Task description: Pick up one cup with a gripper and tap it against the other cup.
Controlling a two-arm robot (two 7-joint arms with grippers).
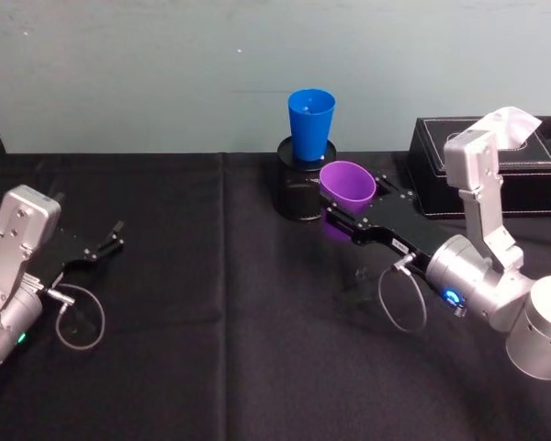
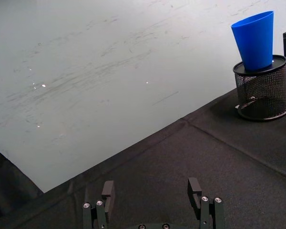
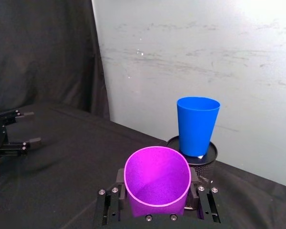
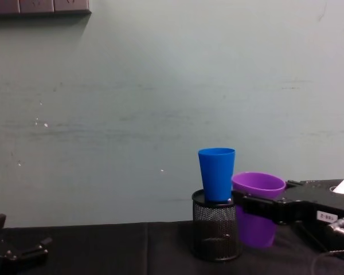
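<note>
The blue cup [image 1: 310, 124] has its foot in sight on top of the holder [image 1: 298, 200]. The right gripper [image 1: 356, 204] covers the lower wall of the purple cup [image 1: 347, 186]; whether that cup touches the holder at its 9 o'clock cannot be told. The box [image 1: 523, 179], at 3 o'clock, runs off the head view's edge.

The left arm [image 1: 18, 230] and right arm [image 1: 482, 276] were silver-grey, the right bearing a blue-lit ring [image 1: 453, 298]. The left gripper [image 1: 115, 236] and right gripper [image 1: 354, 209] were black with silver screws [image 3: 114, 190], each trailing a looped cable [image 1: 383, 299]. The right one wore a white label [image 4: 327, 216].
</note>
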